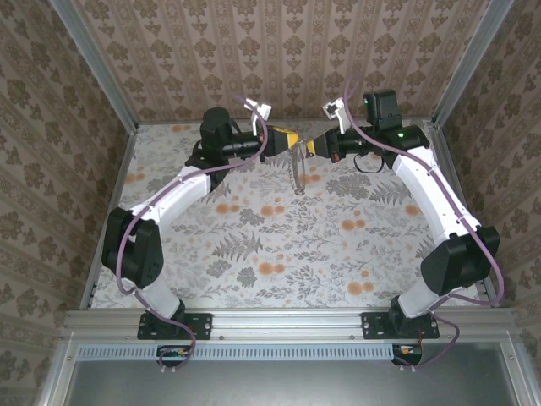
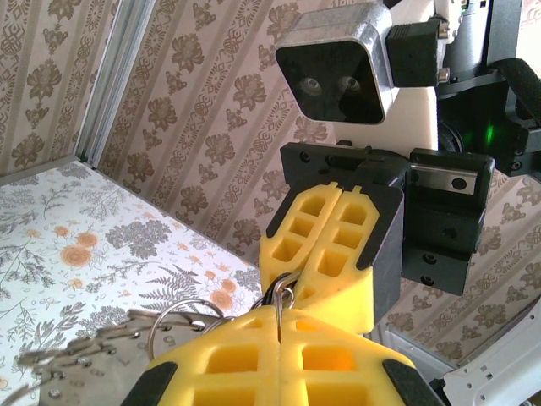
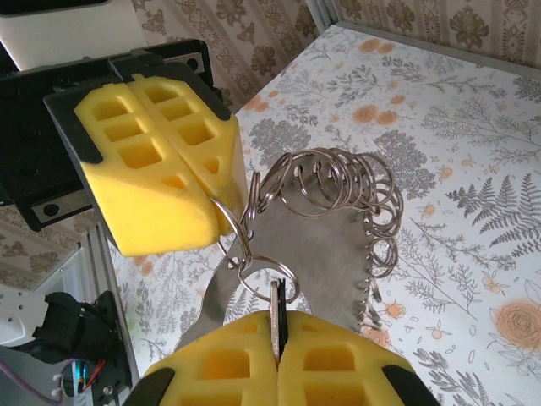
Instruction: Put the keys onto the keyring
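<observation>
yellow-padded right gripper (image 3: pixel 277 330) and left gripper (image 3: pixel 221 222) meet tip to tip at 12 o'clock of the floral table (image 1: pixel 279 245).
right jaws press together on a tiny dark key (image 3: pixel 275 303), its thin shank poking out against a small silver split ring (image 3: pixel 269 277). left jaws, at 12 o'clock, pinch shut on a second split ring (image 3: pixel 235 233). large grey toothed-rim metal keyring (image 3: pixel 321 254), strung with rings, hangs toward 3 o'clock.

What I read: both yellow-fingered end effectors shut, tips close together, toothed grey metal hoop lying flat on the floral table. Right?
Not flat. Right wrist view: the toothed grey metal hoop hangs tilted from the shut yellow-fingered left end effector and right end effector, above the floral table. Rest stands.
</observation>
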### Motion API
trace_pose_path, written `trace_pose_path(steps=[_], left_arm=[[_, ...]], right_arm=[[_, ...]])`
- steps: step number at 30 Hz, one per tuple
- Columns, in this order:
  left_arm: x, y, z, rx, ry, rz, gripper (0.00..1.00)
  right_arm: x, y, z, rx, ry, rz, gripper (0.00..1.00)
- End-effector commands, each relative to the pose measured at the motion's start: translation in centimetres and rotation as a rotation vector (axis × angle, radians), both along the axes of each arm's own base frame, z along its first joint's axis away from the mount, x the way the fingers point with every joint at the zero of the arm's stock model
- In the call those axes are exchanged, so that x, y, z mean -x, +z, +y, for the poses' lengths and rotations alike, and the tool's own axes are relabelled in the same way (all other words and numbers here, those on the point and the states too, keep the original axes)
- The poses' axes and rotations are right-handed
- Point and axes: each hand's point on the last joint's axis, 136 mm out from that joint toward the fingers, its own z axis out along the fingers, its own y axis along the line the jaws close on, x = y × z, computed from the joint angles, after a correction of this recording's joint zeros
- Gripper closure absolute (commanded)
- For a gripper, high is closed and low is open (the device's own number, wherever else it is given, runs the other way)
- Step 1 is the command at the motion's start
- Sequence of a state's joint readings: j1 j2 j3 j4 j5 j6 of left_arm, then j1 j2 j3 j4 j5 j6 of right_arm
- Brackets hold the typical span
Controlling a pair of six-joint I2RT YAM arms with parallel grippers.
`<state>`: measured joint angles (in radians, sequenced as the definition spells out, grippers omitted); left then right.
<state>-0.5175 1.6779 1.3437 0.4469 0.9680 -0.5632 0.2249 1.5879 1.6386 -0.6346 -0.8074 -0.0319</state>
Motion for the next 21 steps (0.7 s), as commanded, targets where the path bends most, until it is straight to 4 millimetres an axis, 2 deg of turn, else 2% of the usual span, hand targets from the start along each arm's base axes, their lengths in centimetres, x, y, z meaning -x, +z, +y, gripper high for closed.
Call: trace_pose_path(steps=[1, 13, 21], left_arm=[[1.4, 4.3, 0.4, 0.053, -0.013, -0.121, 1.0], [1.6, 4.1, 0.0, 0.051, -0.023, -0.115, 1.0], [1.6, 4.1, 0.0, 0.05, -0.022, -0.117, 1.0]], right_arm=[[-0.2, 0.8, -0.2, 0.013, 0.005, -0.026, 1.0], [-1.0, 3.5, 1.0, -0.054, 0.04, -0.06, 1.0], [-1.0, 2.9, 0.9, -0.035, 0.031, -0.057, 1.0]])
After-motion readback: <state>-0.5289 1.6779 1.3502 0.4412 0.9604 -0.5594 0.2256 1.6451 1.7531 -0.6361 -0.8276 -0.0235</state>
